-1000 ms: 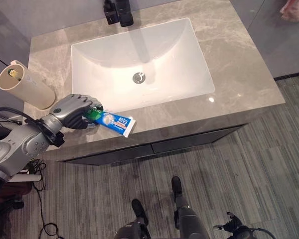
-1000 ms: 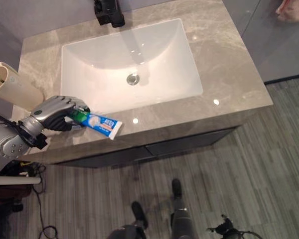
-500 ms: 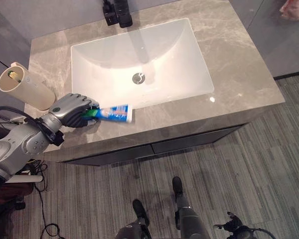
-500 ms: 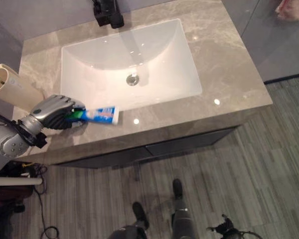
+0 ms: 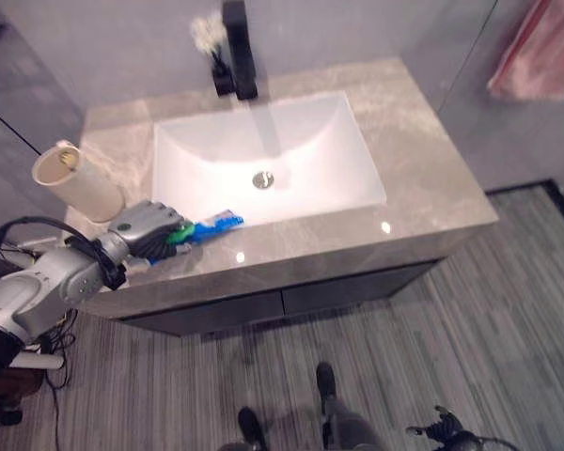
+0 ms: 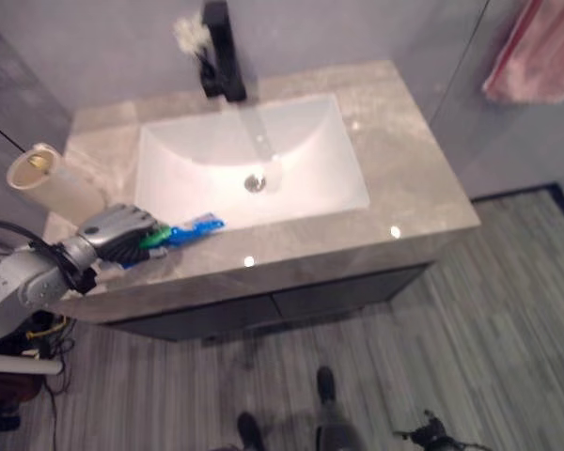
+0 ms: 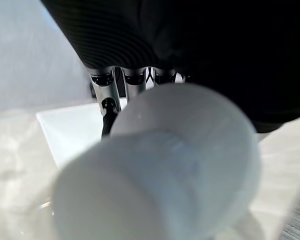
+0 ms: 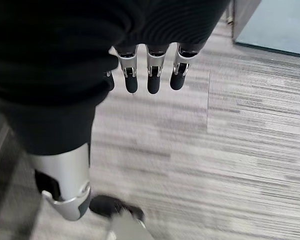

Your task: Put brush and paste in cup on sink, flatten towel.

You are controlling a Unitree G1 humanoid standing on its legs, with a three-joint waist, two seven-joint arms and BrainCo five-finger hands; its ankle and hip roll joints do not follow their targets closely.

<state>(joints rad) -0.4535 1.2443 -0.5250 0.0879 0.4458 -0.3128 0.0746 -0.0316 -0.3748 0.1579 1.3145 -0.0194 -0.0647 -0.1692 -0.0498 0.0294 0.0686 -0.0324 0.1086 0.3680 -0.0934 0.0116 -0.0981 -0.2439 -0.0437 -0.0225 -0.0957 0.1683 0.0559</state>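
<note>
My left hand (image 5: 148,228) has its fingers curled round the toothpaste tube (image 5: 210,227) at the frame's left. I should lift it cap-down into the cream cup (image 5: 75,181) upper left. My right hand (image 8: 149,75) hangs relaxed.

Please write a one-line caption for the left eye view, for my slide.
Left hand grips the toothpaste tube on the countertop beside the white sink, near the beige cup.

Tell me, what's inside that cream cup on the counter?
The cup stands left of the sink. Something small and yellowish shows at its mouth, too small to identify. Its depths are hidden. The toothpaste remains outside, gripped by the left hand.
</note>
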